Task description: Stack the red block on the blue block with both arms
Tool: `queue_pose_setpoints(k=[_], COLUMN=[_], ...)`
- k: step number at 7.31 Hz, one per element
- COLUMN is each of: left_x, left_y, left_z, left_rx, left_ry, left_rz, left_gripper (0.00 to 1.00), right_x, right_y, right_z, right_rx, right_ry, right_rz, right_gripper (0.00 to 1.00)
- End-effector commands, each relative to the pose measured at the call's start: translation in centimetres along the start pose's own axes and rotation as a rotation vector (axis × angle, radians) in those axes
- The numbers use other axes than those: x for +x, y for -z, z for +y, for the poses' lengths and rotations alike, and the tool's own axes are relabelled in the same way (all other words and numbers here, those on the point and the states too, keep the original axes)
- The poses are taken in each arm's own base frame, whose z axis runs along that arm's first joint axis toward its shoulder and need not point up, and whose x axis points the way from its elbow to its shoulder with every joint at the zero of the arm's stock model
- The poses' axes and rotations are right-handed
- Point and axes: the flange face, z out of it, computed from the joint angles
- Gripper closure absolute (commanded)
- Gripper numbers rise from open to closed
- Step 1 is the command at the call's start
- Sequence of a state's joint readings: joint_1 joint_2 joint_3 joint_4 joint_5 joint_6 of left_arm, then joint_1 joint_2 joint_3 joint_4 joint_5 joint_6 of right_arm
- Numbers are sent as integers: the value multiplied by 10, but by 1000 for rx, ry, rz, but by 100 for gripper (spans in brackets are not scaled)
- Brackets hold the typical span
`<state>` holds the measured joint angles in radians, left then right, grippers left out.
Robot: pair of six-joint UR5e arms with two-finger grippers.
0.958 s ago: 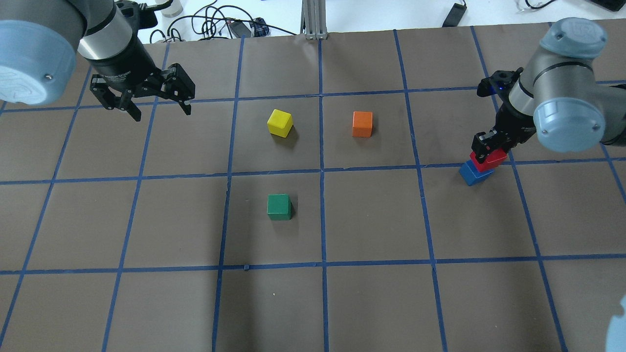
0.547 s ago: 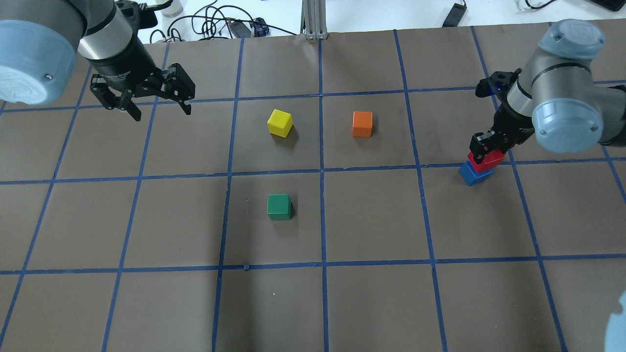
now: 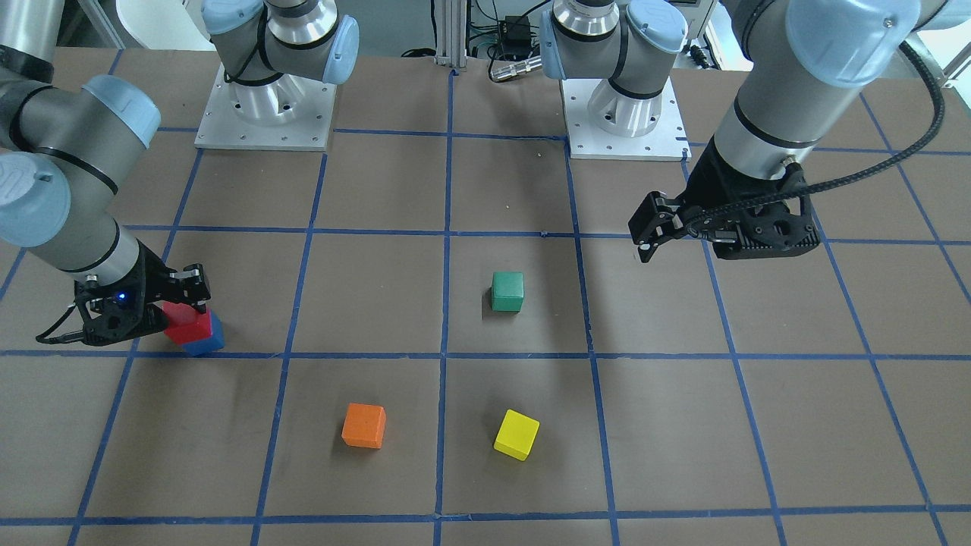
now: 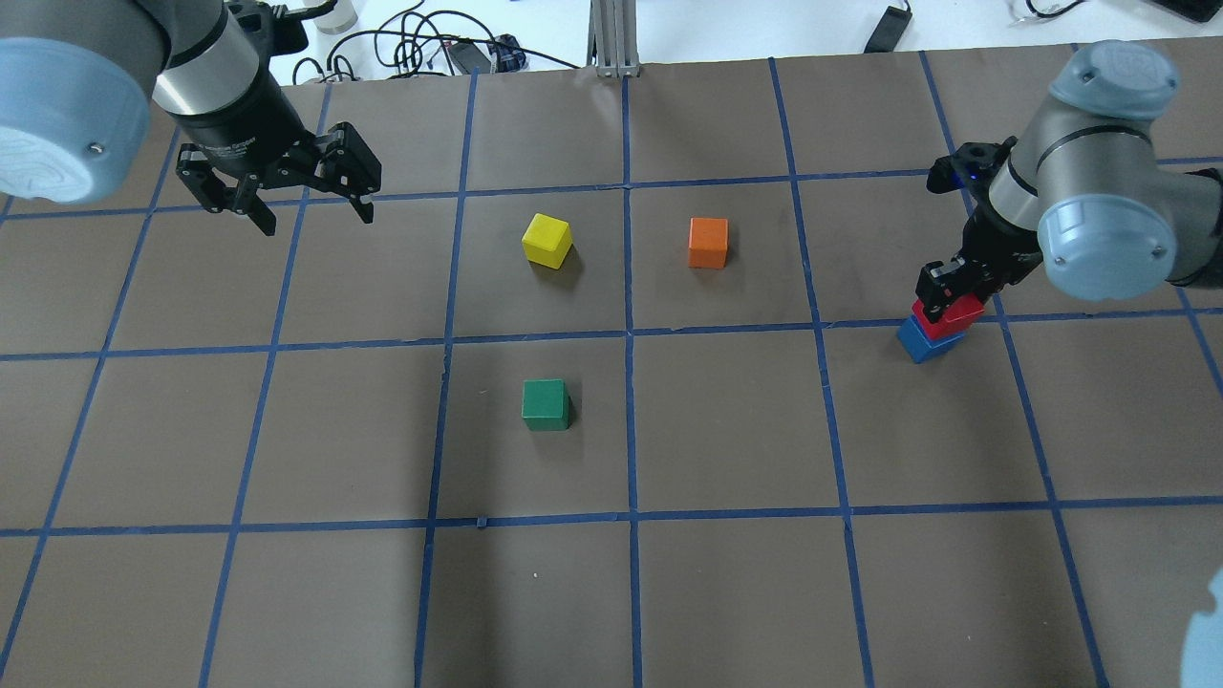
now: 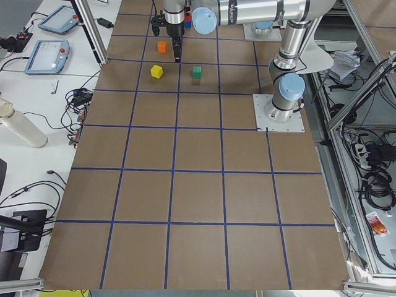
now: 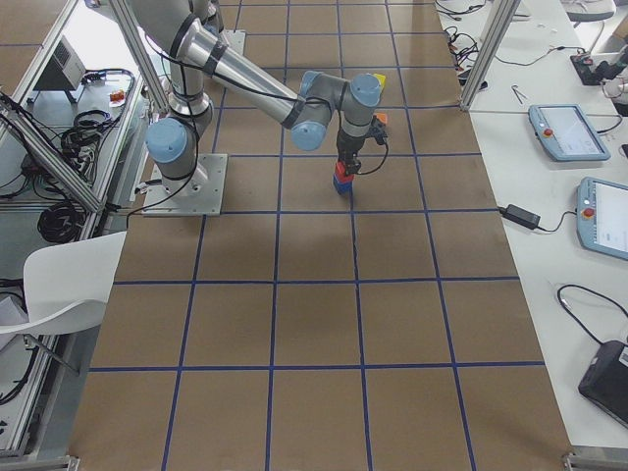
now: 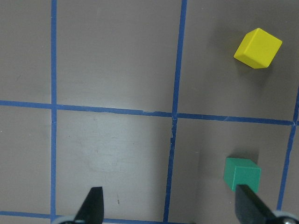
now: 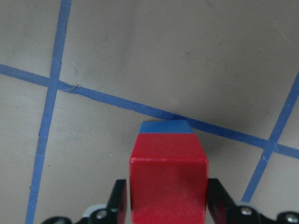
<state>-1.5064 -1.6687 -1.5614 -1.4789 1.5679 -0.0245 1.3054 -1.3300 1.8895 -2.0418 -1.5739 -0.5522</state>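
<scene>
My right gripper [image 4: 948, 294] is shut on the red block [image 4: 948, 315], with its fingers on two opposite sides in the right wrist view [image 8: 168, 186]. The red block is on or just above the blue block [image 4: 920, 342], offset a little; I cannot tell whether they touch. A strip of the blue block [image 8: 166, 127] shows past the red one. The front view shows the same pair: red block [image 3: 188, 326], blue block [image 3: 211, 340]. My left gripper [image 4: 315, 222] is open and empty, far away over the table's far left, and also shows in the left wrist view [image 7: 169, 205].
A yellow cube [image 4: 547, 239] and an orange cube [image 4: 708, 242] sit at mid-table, with a green cube [image 4: 546, 404] nearer the robot. The brown mat has a blue tape grid. Cables lie beyond the far edge.
My right gripper has shifted the red block slightly left, closer in line over the blue block. The left arm has barely moved.
</scene>
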Motion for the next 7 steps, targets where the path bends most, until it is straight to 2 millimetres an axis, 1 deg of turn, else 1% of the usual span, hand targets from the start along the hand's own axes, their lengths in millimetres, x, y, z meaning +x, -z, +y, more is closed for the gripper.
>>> queue_pose_setpoints(k=[1, 2, 3, 4, 5, 6, 7], left_x=[0, 0, 0, 0, 0, 1, 2], left_y=[0, 0, -1, -4, -4, -1, 6], left_z=[-1, -1, -2, -2, -2, -2, 2], left_rx=[0, 0, -2, -6, -6, -2, 12], left_ry=[0, 0, 0, 0, 0, 0, -2], left_rz=[-1, -1, -1, -1, 0, 6, 8], left_gripper=[0, 0, 0, 0, 0, 0, 0], right_x=[-1, 1, 4, 4, -5, -28, -83], right_y=[-4, 6, 31, 74, 105, 126, 146], right_z=[3, 2, 0, 5, 18, 23, 19], right_rx=[-15, -2, 22, 39, 40, 81, 127], right_ry=[-4, -8, -7, -11, -48, -161, -104], right_rz=[0, 15, 56, 100, 89, 94, 119], right_gripper=[0, 0, 0, 0, 0, 0, 0])
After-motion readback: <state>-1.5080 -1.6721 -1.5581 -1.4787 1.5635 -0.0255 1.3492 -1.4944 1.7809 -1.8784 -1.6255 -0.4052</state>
